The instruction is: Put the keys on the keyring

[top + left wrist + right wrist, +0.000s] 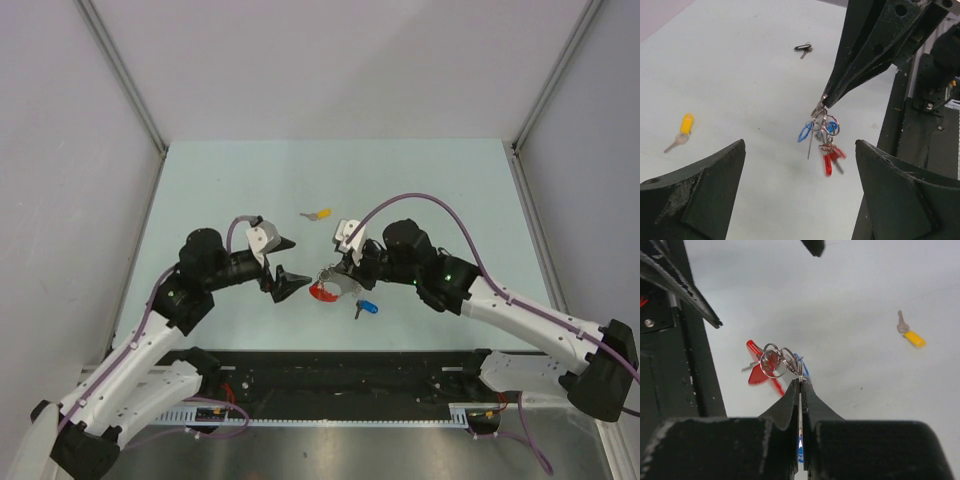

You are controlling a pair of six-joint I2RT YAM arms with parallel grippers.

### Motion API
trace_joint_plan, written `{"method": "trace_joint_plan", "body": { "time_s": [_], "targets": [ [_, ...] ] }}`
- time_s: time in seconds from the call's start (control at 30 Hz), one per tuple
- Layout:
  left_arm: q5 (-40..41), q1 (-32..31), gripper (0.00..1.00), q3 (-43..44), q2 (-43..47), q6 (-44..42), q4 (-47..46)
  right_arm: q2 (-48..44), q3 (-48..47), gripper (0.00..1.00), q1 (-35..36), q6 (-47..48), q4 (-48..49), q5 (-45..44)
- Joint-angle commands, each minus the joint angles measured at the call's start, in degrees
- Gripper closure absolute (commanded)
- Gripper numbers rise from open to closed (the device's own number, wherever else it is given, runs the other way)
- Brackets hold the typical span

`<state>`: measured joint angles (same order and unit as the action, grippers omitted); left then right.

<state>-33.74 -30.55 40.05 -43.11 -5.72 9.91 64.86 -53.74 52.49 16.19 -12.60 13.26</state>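
My right gripper is shut on the edge of the silver keyring, whose linked rings hang clear of the table. Below the rings dangle the red strap and a blue-capped key with a thin silver shank. The same bunch shows under the right fingertips in the left wrist view. My left gripper stands open just left of the bunch, with nothing between its fingers. Another blue-capped key lies on the table under the right wrist. A yellow-capped key lies further back.
A small black ring with a short key lies on the table beyond the bunch. The pale green table meets grey walls at the back and sides. A black rail runs along the near edge between the arm bases.
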Motion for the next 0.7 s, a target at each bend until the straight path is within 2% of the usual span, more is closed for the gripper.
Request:
{"method": "trace_joint_plan", "body": {
  "time_s": [0.0,0.13,0.27,0.47,0.6,0.67],
  "targets": [
    [-10.1,0.4,0.06,4.9,-2.1,-6.4,-2.3,-3.0,-3.3,1.0,1.6,2.4,-1.5,4.7],
    [-16.3,0.3,0.08,9.2,-5.5,-13.5,2.9,-4.4,-3.7,1.0,2.7,3.9,-2.9,5.3],
    [-21.0,-0.2,0.2,11.5,-8.3,-17.4,6.3,-5.0,-4.7,1.0,3.5,5.9,-4.7,5.3],
    [-19.8,-3.9,0.38,11.6,-9.2,-20.5,6.9,-4.9,-5.4,1.0,4.6,7.3,-6.2,4.5],
    [-16.2,-5.7,0.43,10.6,-9.3,-20.7,6.6,-5.0,-5.5,1.0,5.9,7.5,-6.2,3.4],
    [-15.7,-6.3,0.49,10.4,-9.5,-20.7,6.3,-5.0,-5.4,1.0,6.4,7.7,-6.3,2.6]
  ]
}}
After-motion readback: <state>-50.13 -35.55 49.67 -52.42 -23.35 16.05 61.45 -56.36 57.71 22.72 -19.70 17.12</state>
